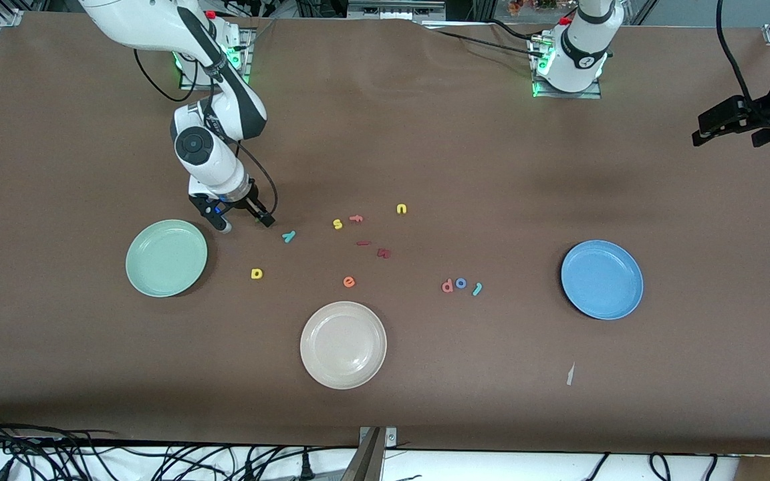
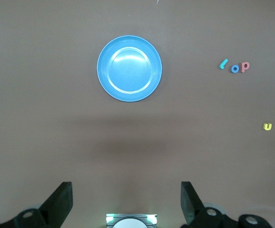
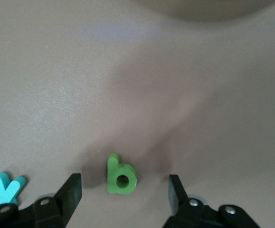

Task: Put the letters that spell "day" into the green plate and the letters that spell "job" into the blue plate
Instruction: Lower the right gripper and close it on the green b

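My right gripper (image 1: 238, 218) is down at the table between the green plate (image 1: 166, 258) and the teal "y" (image 1: 289, 236). In the right wrist view it (image 3: 125, 183) stands open around the green "b" (image 3: 122, 175), with a gap on each side; the "y" (image 3: 6, 187) lies just outside one finger. The yellow "d" (image 1: 257, 273) lies nearer the front camera. The salmon "d" (image 1: 447, 286), blue "o" (image 1: 460, 283) and teal "j" (image 1: 477, 288) lie in a row beside the blue plate (image 1: 601, 279). My left gripper (image 1: 702, 130) waits open (image 2: 126, 190), raised at its end of the table.
A cream-white plate (image 1: 343, 345) sits near the front edge. A yellow "s" (image 1: 337, 224), pink "f" (image 1: 356, 218), yellow "u" (image 1: 402, 209), two dark red letters (image 1: 383, 253) and an orange "e" (image 1: 349, 282) are scattered mid-table. A paper scrap (image 1: 570, 374) lies near the blue plate.
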